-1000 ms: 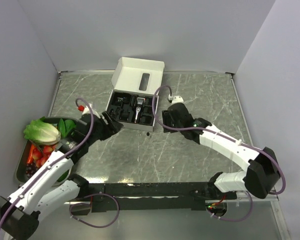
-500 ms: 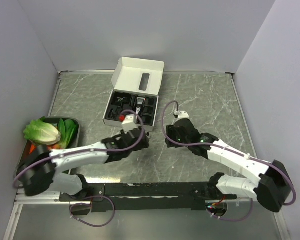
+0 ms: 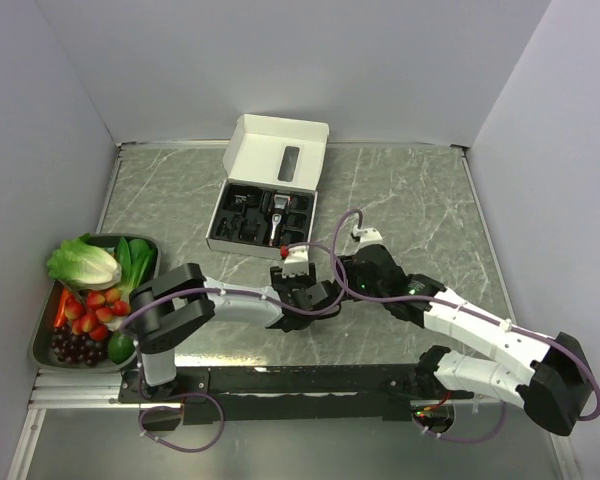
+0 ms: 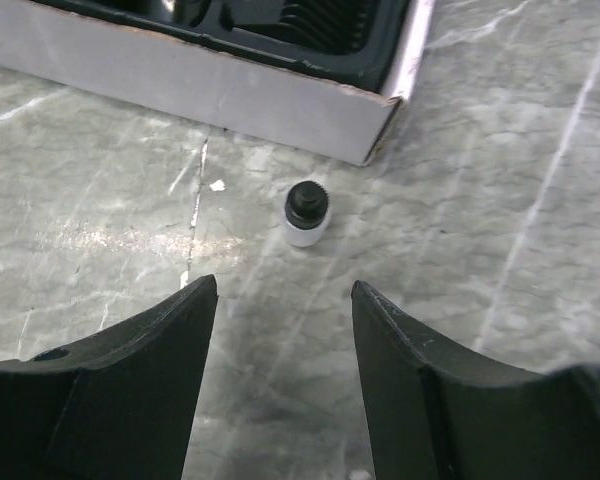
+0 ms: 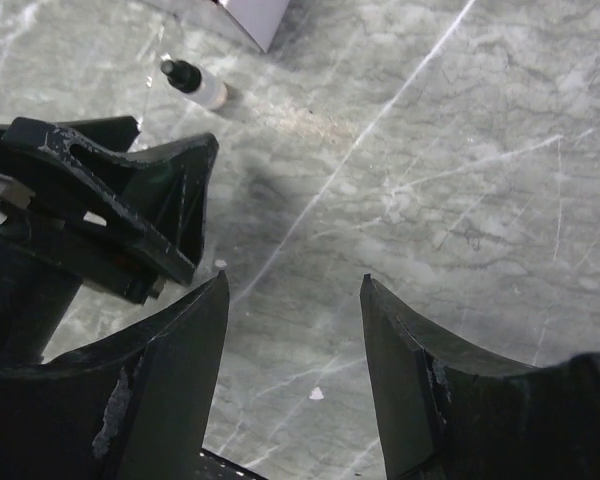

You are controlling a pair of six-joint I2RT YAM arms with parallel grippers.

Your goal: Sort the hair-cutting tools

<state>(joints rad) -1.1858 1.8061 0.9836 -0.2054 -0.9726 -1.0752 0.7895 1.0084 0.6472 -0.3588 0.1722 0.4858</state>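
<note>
A small white bottle with a black cap stands upright on the worktop straight ahead of my left jaws, a little beyond their tips. Just past it is the near corner of the white box. The bottle is close to the box wall but apart from it. Nothing lies between these jaws and the bottle.

From my right jaws the same bottle is ahead and off to the left. The black body of the left arm's end sits between us on that side and crowds the left finger. The box corner only just shows at the far edge.

From above, the clipper lies in the box's black insert, beyond both sets of jaws. The dark comb pieces beside it are too small for me to tell apart. The box lid stands open at the back. A tray of vegetables sits well off to the left, behind the left jaws.

Both pairs of jaws are released and spread moderately wide. Only bare worktop shows in each gap. Neither pair holds or touches anything.
</note>
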